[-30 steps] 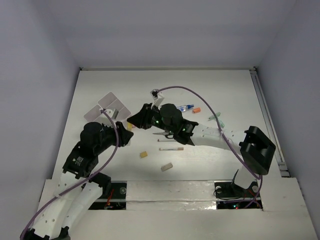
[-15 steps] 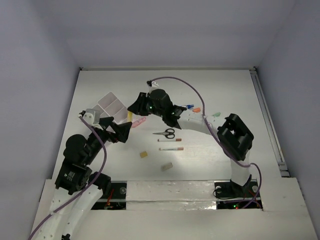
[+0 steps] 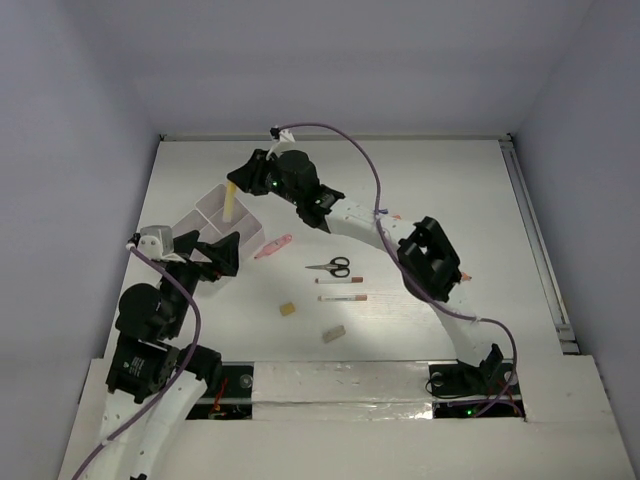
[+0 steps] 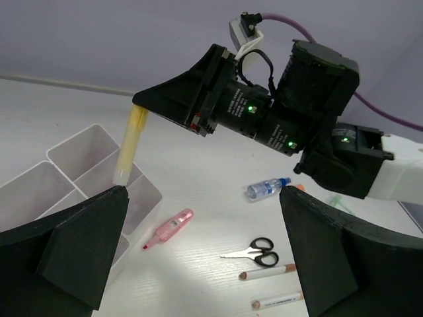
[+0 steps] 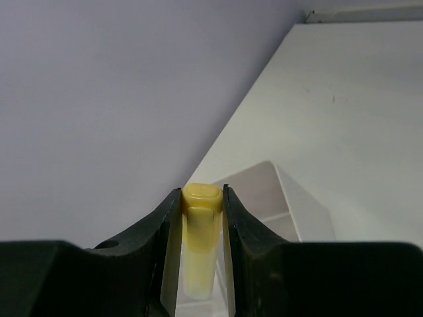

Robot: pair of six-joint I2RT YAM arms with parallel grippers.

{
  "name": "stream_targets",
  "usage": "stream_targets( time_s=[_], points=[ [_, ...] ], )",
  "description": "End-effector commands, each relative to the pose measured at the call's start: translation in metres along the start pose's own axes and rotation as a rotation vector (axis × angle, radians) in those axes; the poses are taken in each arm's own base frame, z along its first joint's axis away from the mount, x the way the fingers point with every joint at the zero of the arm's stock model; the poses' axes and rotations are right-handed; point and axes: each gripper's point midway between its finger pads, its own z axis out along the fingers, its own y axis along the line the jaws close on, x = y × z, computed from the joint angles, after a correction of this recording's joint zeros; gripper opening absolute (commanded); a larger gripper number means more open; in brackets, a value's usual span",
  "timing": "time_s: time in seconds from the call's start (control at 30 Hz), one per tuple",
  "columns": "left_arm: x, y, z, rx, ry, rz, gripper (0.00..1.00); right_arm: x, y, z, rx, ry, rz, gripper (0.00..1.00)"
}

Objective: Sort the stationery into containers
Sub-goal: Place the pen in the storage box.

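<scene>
Moved: right gripper now over tray, clamping yellow stick; left gripper wide. Risk: tilted stick catches tray wall, tips out.

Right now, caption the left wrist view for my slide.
Right gripper holds a yellow marker nearly upright over the white tray.

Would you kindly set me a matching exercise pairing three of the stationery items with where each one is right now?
Things:
1. yellow marker
2. pink marker
3. scissors

Places:
A. lying on the table beside the white tray
B. gripped by the right gripper, over the tray
C. lying on the table next to two pens

Pairs: 1-B, 2-A, 3-C
</scene>
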Motion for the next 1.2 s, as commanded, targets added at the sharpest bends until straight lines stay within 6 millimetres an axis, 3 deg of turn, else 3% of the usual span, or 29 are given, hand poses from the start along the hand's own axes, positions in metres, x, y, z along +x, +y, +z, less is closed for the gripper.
stream_targets(
  time_s=[0.0,0.03,0.07,0.17,0.2,0.33,0.5,0.63,0.83,0.93,0.97,1.0,1.07,1.17],
  points=[
    [-0.017,0.005,-0.003,-0.032,-0.078,0.005,0.99,-0.033,0.019,0.020,-0.058,-0.122,-0.098,0.00],
    [-0.017,0.006,-0.003,-0.032,-0.078,0.006,0.99,-0.026,0.005,0.029,-0.025,-0.131,-0.108,0.00],
    [-0.017,0.006,-0.003,-0.031,-0.080,0.006,0.99,-0.039,0.013,0.033,-0.035,-0.163,-0.118,0.00],
    [-0.016,0.006,-0.003,-0.029,-0.076,0.007,0.99,-0.033,0.003,0.046,-0.019,-0.165,-0.142,0.00],
    [-0.016,0.004,-0.003,-0.021,-0.076,0.007,0.99,-0.042,0.011,0.047,-0.035,-0.189,-0.143,0.00],
    [-0.011,0.005,0.001,-0.024,-0.053,0.011,0.99,-0.044,0.010,0.056,-0.038,-0.212,-0.132,0.00],
    [-0.009,0.004,0.003,-0.022,-0.044,0.011,0.99,-0.037,-0.001,0.063,-0.021,-0.221,-0.137,0.00],
    [-0.008,0.003,0.004,-0.013,-0.038,0.015,0.99,-0.021,-0.014,0.069,-0.019,-0.200,-0.153,0.00],
    [-0.007,0.004,0.006,-0.018,-0.033,0.017,0.99,-0.011,-0.016,0.069,-0.040,-0.184,-0.154,0.00],
    [-0.007,0.005,0.006,-0.020,-0.036,0.018,0.99,-0.014,-0.009,0.065,-0.069,-0.191,-0.173,0.19],
    [-0.008,0.005,0.006,-0.020,-0.037,0.017,0.99,-0.018,-0.004,0.063,-0.080,-0.196,-0.178,0.37],
    [-0.008,0.004,0.006,-0.018,-0.038,0.017,0.99,-0.018,-0.003,0.063,-0.085,-0.194,-0.186,0.44],
    [-0.008,0.004,0.006,-0.015,-0.036,0.016,0.99,-0.016,0.005,0.061,-0.096,-0.188,-0.198,0.58],
    [-0.007,0.004,0.007,-0.016,-0.034,0.016,0.99,-0.019,0.016,0.056,-0.130,-0.172,-0.215,0.70]
  ],
)
